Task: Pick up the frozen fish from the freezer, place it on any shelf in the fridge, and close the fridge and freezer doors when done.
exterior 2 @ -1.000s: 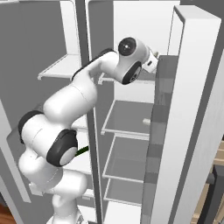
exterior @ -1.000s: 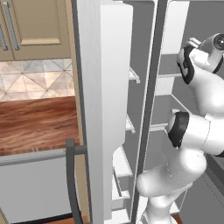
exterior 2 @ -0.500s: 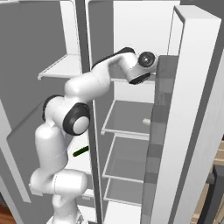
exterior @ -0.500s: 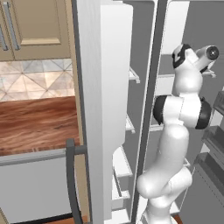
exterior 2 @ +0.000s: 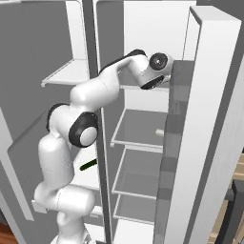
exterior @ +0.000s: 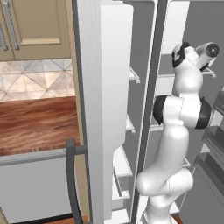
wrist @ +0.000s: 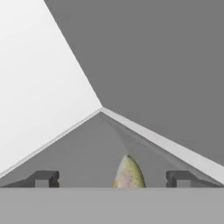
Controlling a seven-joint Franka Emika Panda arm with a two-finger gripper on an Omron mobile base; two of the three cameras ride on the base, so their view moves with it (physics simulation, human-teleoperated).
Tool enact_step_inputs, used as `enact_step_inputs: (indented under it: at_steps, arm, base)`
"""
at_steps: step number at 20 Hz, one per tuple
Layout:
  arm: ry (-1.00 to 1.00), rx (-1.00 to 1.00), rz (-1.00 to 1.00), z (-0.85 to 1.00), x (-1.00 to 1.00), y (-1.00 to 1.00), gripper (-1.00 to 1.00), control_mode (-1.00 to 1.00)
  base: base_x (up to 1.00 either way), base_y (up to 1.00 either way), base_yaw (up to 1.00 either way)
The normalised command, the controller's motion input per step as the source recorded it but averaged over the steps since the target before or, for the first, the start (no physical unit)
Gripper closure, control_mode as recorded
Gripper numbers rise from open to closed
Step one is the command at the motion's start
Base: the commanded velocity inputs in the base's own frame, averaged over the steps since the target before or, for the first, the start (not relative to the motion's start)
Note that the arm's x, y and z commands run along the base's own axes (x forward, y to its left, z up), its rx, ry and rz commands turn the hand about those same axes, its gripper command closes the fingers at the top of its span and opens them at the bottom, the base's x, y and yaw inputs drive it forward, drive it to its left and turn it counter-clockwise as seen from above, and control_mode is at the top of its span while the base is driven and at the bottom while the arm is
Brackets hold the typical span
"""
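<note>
Frozen fish (wrist: 128,174), speckled and pale, lying on a grey fridge shelf (wrist: 87,148) near the back corner, its tip pointing toward that corner. Around the fish: gripper (wrist: 117,178) spread wide, one dark fingertip (wrist: 43,178) well to each side, neither touching the fish. Beyond the fish, a white wall and a grey wall meeting at the corner. Outward from the shelf: white arm (exterior 2: 109,81) reaching into the upper fridge (exterior 2: 143,133), broad pale shelves below. Beside the fridge, the narrower freezer (exterior: 131,131) with short white shelves. Both doors (exterior 2: 200,143) standing open.
</note>
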Motion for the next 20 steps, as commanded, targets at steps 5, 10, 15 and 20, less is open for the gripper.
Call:
enact_step_inputs:
  at_steps: [5,10,15,20]
  arm:
    - [-0.02,0.0,-0.1,0.46,-1.0,0.74,-1.0,-1.0]
    - [-0.12,-0.01,-0.1,0.38,-1.0,0.87,-1.0,-1.0]
    - [-0.08,0.0,-0.08,0.61,-1.0,0.72,-1.0,-1.0]
    - [0.07,0.06,-0.04,0.81,-1.0,0.36,-1.0,-1.0]
  base:
    - [0.0,0.0,0.0]
    - [0.0,0.0,0.0]
    - [0.0,0.0,0.0]
    - [0.0,0.0,0.0]
